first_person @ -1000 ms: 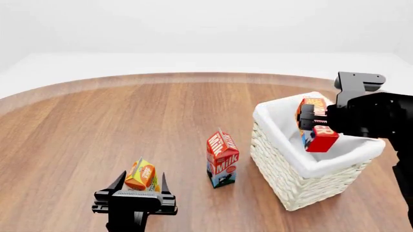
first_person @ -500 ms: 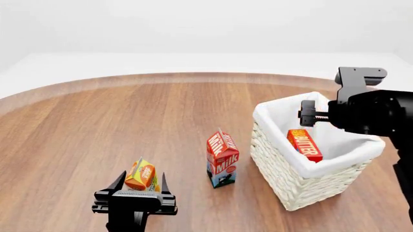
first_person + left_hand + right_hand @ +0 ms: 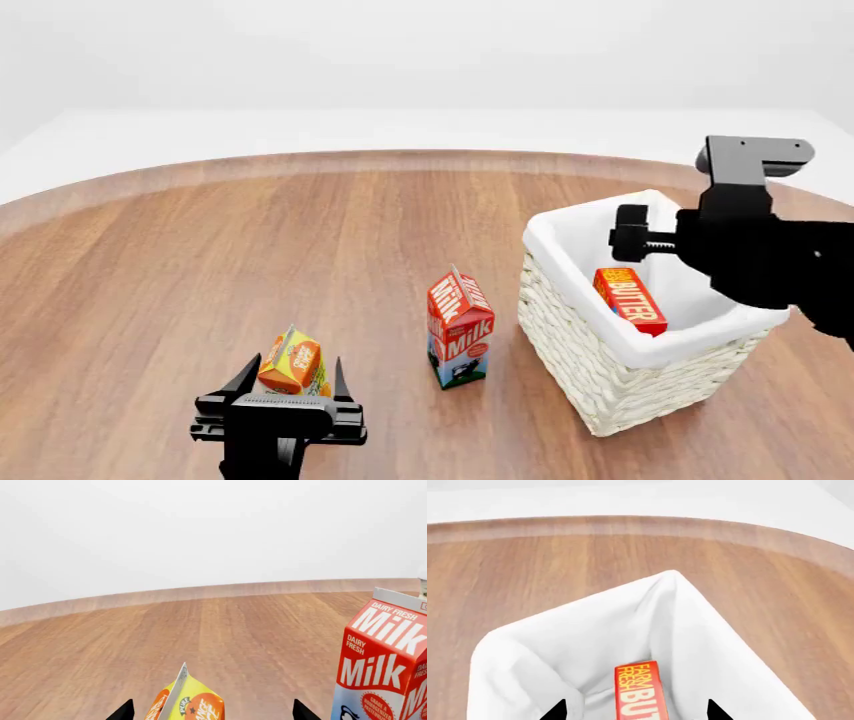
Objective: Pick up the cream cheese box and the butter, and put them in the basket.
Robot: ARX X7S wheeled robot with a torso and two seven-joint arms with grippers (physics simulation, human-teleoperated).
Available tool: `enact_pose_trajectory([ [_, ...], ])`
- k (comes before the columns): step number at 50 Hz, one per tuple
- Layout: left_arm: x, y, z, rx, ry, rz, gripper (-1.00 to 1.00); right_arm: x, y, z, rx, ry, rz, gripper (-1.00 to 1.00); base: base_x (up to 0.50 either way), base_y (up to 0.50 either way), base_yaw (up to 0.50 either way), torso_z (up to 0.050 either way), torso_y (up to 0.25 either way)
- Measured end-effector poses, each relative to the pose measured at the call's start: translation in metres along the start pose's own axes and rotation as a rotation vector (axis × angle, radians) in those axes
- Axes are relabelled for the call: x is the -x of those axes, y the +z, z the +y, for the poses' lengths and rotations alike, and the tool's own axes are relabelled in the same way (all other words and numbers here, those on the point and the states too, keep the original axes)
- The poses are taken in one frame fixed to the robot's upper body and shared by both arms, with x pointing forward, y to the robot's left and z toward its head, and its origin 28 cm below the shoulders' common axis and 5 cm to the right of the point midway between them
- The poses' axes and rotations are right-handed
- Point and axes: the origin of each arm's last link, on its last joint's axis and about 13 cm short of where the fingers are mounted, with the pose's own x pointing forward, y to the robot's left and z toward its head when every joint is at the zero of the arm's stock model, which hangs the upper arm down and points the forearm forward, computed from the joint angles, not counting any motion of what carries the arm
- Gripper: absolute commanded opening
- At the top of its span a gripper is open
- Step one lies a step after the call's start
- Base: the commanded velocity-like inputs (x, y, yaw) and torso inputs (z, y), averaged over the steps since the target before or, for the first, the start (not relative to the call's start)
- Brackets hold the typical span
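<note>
Red-and-yellow butter box [image 3: 630,300] lies inside white woven wicker basket [image 3: 607,385]. Right pincer [image 3: 635,711] spread above it, empty. Left pincer [image 3: 287,380] spread around small orange juice carton [image 3: 292,363].

Both arms are showing as matte black, blocky plastic-looking links. Left gripper [image 3: 287,385] is showing two black tapered fingers on a flat ribbed crossbar. Right gripper [image 3: 635,709] is showing only two black pointed fingertips; its arm is carrying a boxy black bracket and a knurled knob.
</note>
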Motion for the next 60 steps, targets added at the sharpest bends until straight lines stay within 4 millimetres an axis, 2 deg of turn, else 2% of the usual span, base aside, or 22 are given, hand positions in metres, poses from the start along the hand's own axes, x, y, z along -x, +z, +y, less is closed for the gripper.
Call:
enact_pose_trajectory([
  [16,0.0,0.0,0.0,0.0,0.0,0.0,1.0,0.039,-0.022,0.014,0.008,0.041,-0.114,1.0,0.0,0.0,0.0,0.0,0.0],
  [35,0.0,0.0,0.0,0.0,0.0,0.0,1.0,0.085,-0.058,0.026,0.046,0.079,-0.203,1.0,0.0,0.0,0.0,0.0,0.0],
  [60,0.002,0.009,0.001,0.01,0.004,-0.039,1.0,0.126,-0.107,0.04,0.093,0.14,-0.242,1.0,0.0,0.0,0.0,0.0,0.0],
])
